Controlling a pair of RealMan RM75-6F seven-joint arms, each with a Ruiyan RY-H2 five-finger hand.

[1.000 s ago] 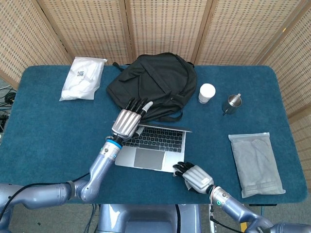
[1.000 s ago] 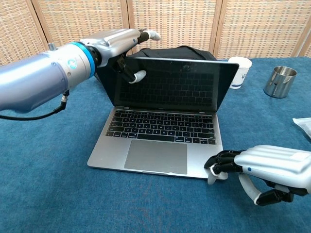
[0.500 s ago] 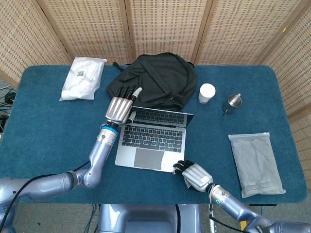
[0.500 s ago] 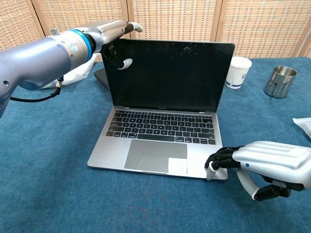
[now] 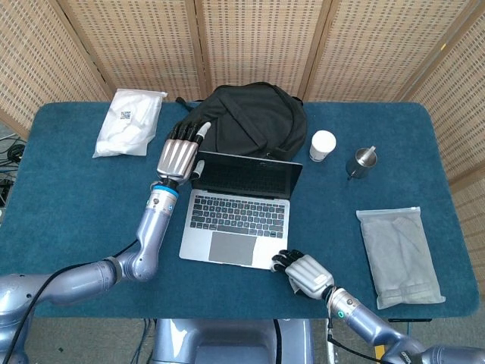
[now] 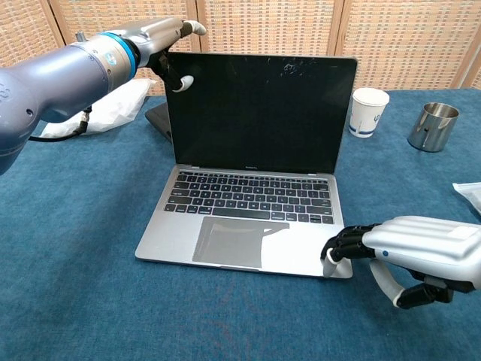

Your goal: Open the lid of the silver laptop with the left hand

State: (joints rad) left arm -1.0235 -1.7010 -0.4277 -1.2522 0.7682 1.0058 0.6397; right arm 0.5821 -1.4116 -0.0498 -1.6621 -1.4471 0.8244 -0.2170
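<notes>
I see the silver laptop (image 6: pixel 248 218) wide open on the blue table (image 5: pixel 68 205), just in front of the black backpack (image 5: pixel 242 121). Its lid stands about upright, dark screen off and facing me, with smudges near the top edge. Black keys and a large trackpad show on the flat base.

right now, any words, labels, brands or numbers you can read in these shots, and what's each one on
None can be read outright.
White packet: dark print near its top, too small to read.
Paper cup: blue print on its side, partly cut off, unreadable.
Silver laptop: a faint mark under the screen and key legends, all too small or blurred.
</notes>
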